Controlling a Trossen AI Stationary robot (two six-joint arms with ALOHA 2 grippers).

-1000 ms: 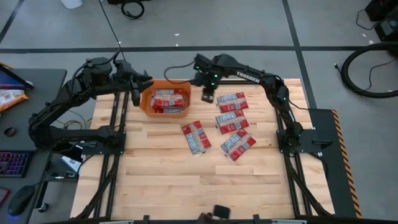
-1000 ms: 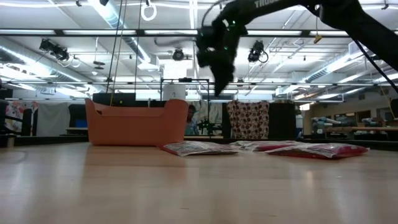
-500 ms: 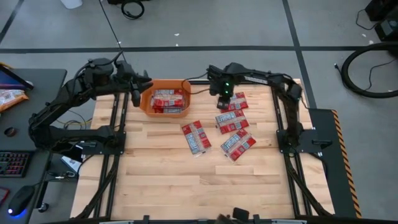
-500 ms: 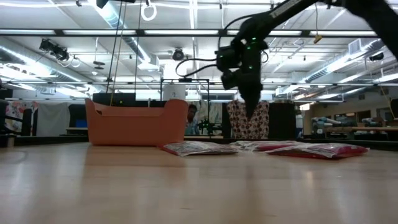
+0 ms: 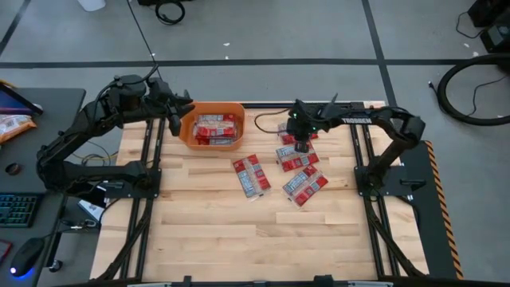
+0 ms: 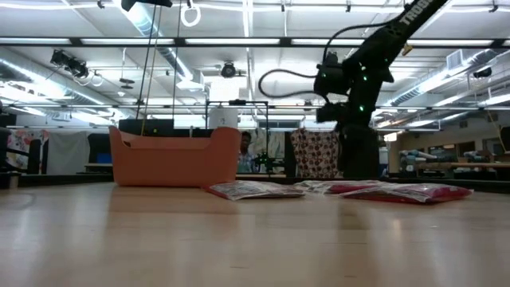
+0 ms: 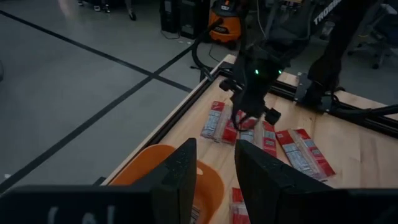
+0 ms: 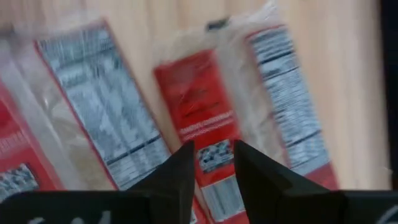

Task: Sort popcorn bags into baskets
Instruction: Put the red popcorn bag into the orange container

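The orange basket (image 5: 190,135) stands at the table's far left and holds several red popcorn bags (image 5: 217,127). Several more bags lie flat on the wood to its right (image 5: 296,156), (image 5: 251,175), (image 5: 305,186). My right gripper (image 5: 301,146) points steeply down over the far right bags, open, its tips close above a red bag (image 8: 199,118). In the low view its fingers (image 6: 358,163) hang a little above the bags. My left gripper (image 5: 177,121) hangs raised at the basket's left wall, open with nothing between its fingers (image 7: 216,174).
The near half of the wooden table (image 5: 255,239) is bare. Dark frame rails (image 5: 362,151) run along the table's left and right sides. A side desk at the far left carries an orange snack bag (image 5: 14,125) and a keyboard (image 5: 17,209).
My right gripper has gone from beside the basket's right wall toward the table's right edge and a little nearer. It has come down and tipped more steeply downward, ending over the loose bags. The bags and the basket have kept still.
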